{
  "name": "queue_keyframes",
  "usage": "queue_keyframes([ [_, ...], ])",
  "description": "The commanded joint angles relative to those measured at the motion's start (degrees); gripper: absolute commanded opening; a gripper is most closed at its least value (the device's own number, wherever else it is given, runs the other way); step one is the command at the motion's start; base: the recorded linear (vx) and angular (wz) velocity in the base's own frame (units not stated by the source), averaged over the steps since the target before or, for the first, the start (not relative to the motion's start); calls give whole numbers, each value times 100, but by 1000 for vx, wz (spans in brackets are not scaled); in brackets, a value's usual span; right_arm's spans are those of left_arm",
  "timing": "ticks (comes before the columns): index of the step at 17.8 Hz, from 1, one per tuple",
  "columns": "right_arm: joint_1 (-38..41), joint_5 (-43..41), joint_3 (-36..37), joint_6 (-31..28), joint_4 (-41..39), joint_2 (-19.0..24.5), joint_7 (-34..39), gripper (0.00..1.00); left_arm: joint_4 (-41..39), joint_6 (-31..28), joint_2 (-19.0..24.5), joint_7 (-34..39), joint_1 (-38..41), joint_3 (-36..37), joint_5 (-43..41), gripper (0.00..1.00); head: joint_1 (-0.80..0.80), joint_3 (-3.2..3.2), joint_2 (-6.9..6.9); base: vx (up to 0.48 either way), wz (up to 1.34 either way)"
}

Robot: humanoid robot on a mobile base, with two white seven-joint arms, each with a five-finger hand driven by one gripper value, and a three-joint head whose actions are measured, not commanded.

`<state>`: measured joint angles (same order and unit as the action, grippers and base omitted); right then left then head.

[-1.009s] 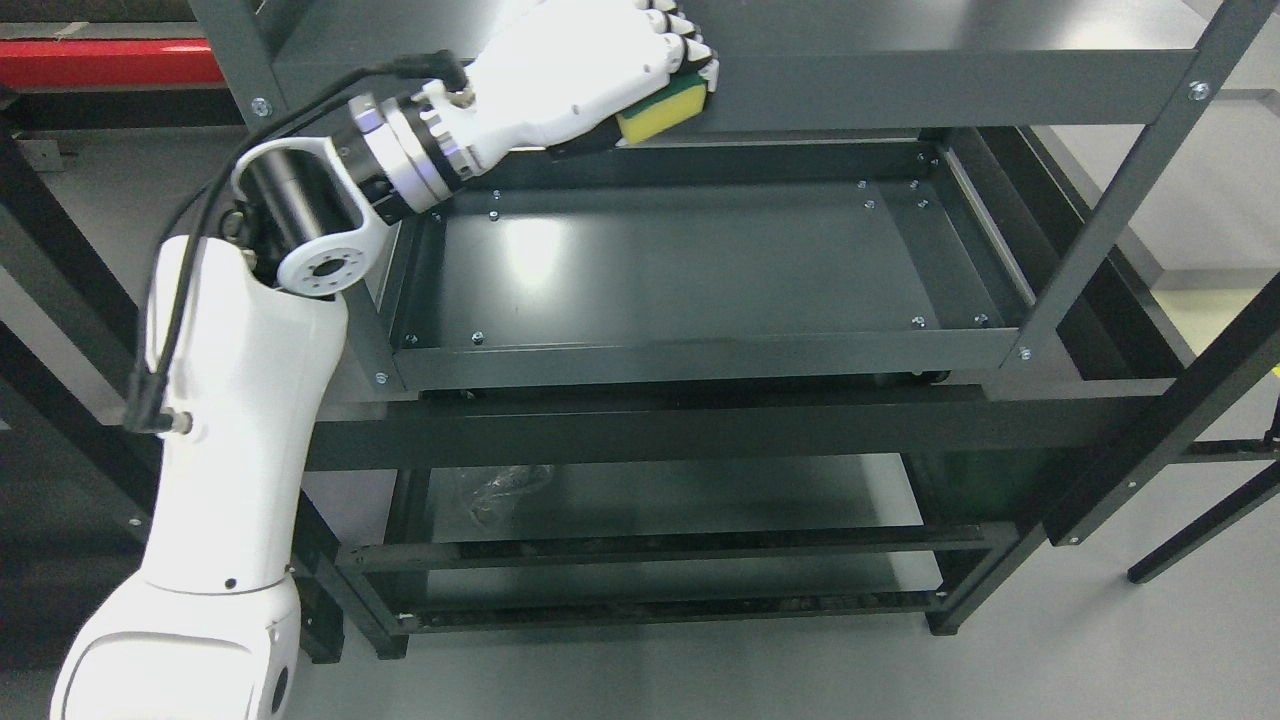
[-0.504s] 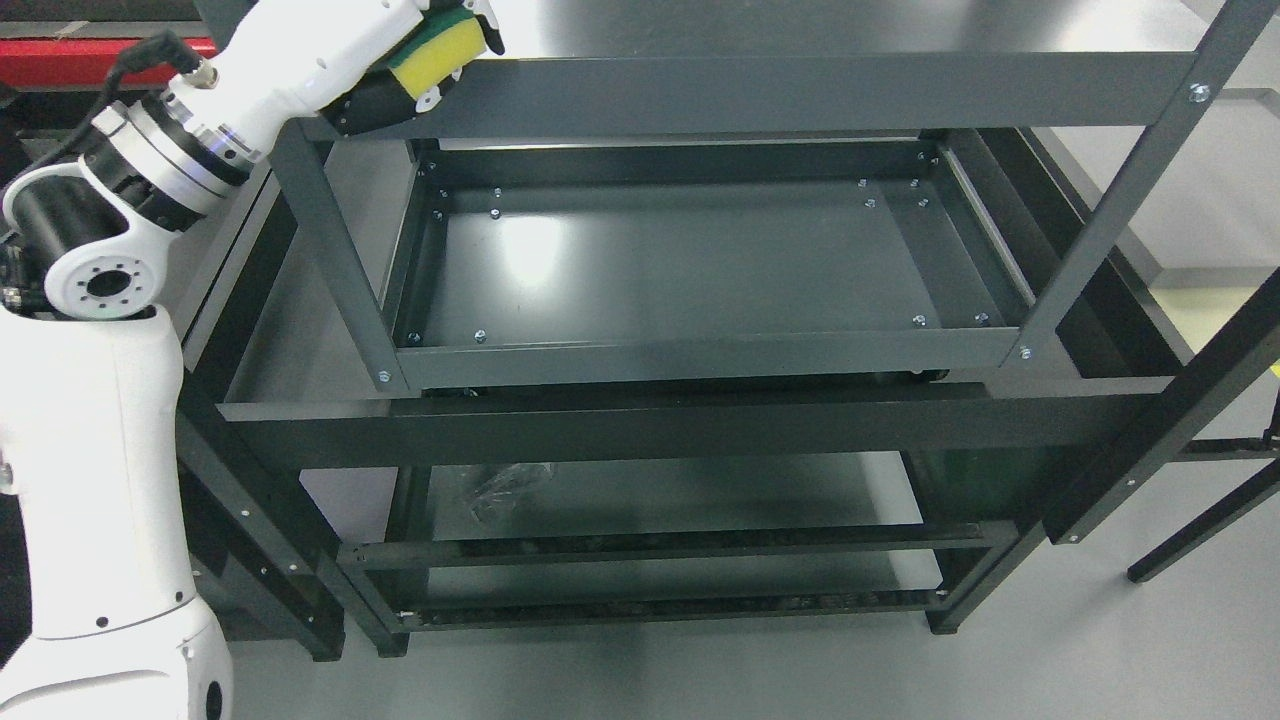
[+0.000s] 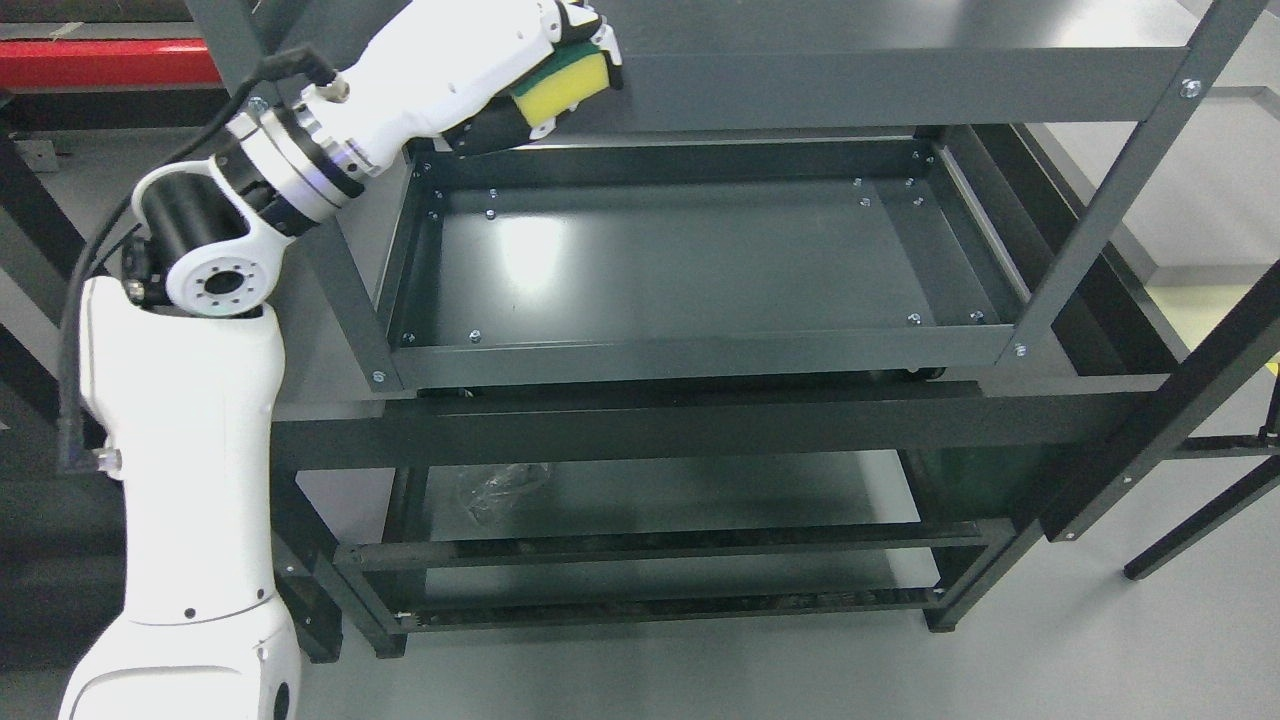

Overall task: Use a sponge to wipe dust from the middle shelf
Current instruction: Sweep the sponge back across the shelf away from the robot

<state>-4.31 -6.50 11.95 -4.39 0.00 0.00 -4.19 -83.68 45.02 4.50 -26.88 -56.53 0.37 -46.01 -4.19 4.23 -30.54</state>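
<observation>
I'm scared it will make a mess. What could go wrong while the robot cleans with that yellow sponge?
The left hand grips the sponge by one end, so it might slip out and fall onto the lower shelf. The hand is close to the top shelf's front rail, so it might bump the metal.

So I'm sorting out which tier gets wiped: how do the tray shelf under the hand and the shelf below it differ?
The tray shelf is bare metal with a raised rim and screws at its corners; the lower shelf shows no such rim. The tray shelf holds nothing, while the lower shelf carries a crumpled clear wrapper. The left hand holds the sponge above the tray shelf, far from the lower one. Both are dark grey.
</observation>
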Motion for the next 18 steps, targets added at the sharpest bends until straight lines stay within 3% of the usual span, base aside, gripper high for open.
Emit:
queue_keyframes([
  [1,9,0,0,0,-100,-100,-3,100,18,-2,-350,1155,-708,2622,-795,0,0,0,0,0,0],
  [3,1,0,0,0,-100,-100,-3,100,18,-2,-350,1674,-1025,3561,-813,0,0,0,0,0,0],
  [5,1,0,0,0,-100,-100,-3,100,175,-403,-350,2167,-1237,4511,-813,0,0,0,0,0,0],
  [8,1,0,0,0,-100,-100,-3,100,623,-669,-350,2424,-1238,5279,-822,0,0,0,0,0,0],
  [13,9,0,0,0,-100,-100,-3,100,1108,-881,-350,2881,-1185,5246,-569,0,0,0,0,0,0],
  [18,1,0,0,0,-100,-100,-3,100,1090,-1293,-350,2934,-255,4973,1547,0,0,0,0,0,0],
])
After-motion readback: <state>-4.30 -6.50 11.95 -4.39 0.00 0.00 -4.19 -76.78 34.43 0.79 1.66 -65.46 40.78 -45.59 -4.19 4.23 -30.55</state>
